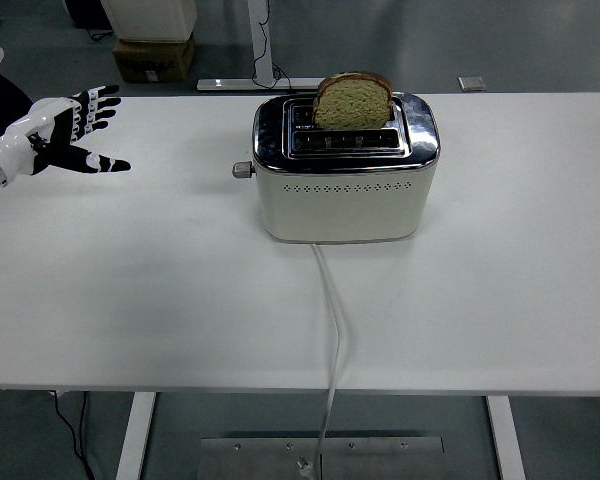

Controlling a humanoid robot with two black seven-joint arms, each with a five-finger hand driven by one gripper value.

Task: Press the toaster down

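White tabletop (130, 300) carried the toaster (345, 185) at its middle, bread (352, 100) upright in a slot; we held our left hand (65, 135) well apart, fingers (100, 100) spread, empty.

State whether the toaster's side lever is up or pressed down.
Up. The lever sits high on the toaster, and the bread stands well out of its slot.

no text, label, brand or number can be read anywhere: the toaster (345, 180) shows none, and the cardboard box (152, 58) beyond the table's far edge shows only a small label too blurred to read.
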